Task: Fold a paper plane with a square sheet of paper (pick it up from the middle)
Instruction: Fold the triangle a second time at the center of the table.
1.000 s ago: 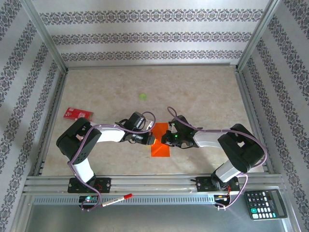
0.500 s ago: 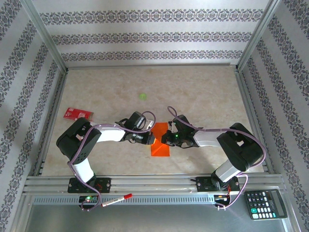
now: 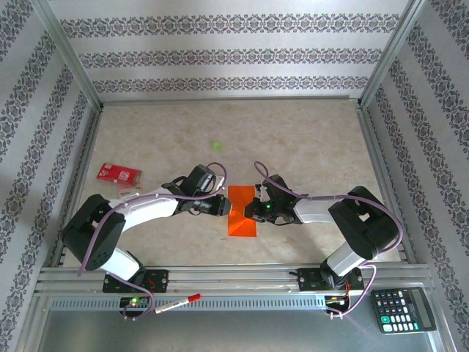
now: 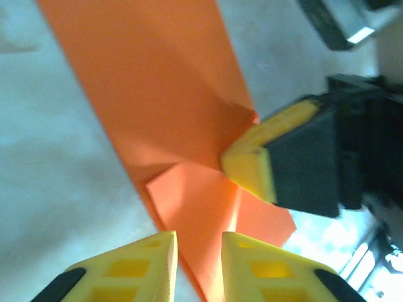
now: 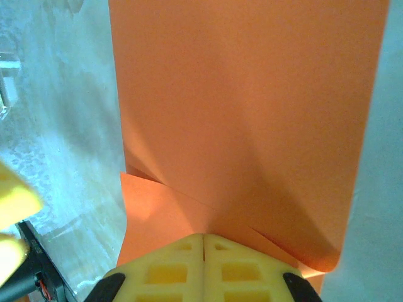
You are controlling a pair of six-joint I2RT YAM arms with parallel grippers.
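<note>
**While pinned mid-table: orange sheet btwn both grippers**

Looking down from top cam, noted square sheet of paper (image 3: 242,222) flat on table (image 3: 308,139), approx. centre, folded narrower, long axis running near-far. Flanked by left gripper (image 3: 223,206) at its left edge and right gripper (image 3: 253,211) at its right edge, both about mid-length.

Via left wrist cam: left gripper (image 4: 198,245) fingers slightly apart, narrow gap, orange visible thru it. Poised over left edge of sheet (image 4: 157,94); raised clear of paper. Small folded flap (image 4: 195,198) lying on top, diagonal crease alongside. Yellow pad (image 4: 247,167) of right gripper tip-down on sheet, right at flap's corner.

Via right wrist cam: right gripper (image 5: 203,245) fingers pressed together, no gap, tips down on sheet (image 5: 252,113) by the diagonal fold.

Elsewhere, top cam:
- Red card (image 3: 119,173) w/ white print, left side of table, well apart from sheet.
- Green spot (image 3: 216,146), farther out than the sheet.
- Calculator (image 3: 403,309), near-right, off the table.
- Pen (image 3: 176,304) w/ red cap, on near rail.
</note>
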